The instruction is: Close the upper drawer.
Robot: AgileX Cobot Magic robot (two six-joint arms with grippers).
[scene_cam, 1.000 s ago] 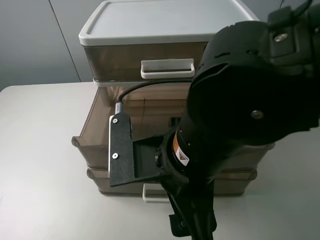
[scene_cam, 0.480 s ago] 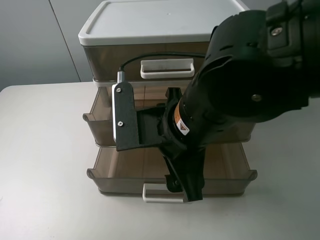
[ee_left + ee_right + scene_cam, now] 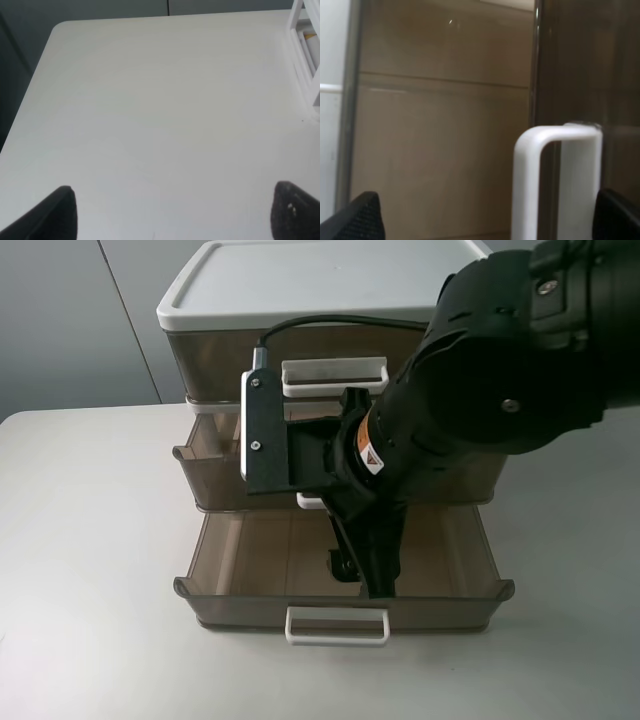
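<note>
A brown three-drawer cabinet with a white top [image 3: 300, 285] stands on the white table. Its top drawer [image 3: 230, 360] is shut. The middle drawer [image 3: 212, 472] sticks out a little. The bottom drawer [image 3: 250, 550] is pulled far out. My right arm [image 3: 490, 400] hangs over the drawers and its gripper [image 3: 365, 570] sits at the middle drawer's front, hiding most of it. In the right wrist view the open gripper [image 3: 487, 220] faces a brown drawer front with a white handle [image 3: 555, 175] between the fingertips. My left gripper [image 3: 177, 215] is open over bare table.
The bottom drawer's white handle [image 3: 337, 625] is near the table's front. The top drawer's white handle [image 3: 334, 377] lies just behind my right wrist camera bracket [image 3: 265, 440]. A white object [image 3: 305, 55] shows at the edge of the left wrist view.
The middle drawer has slid back into the cabinet from far out to nearly in. My right arm has moved back with it, uncovering the open bottom drawer.
</note>
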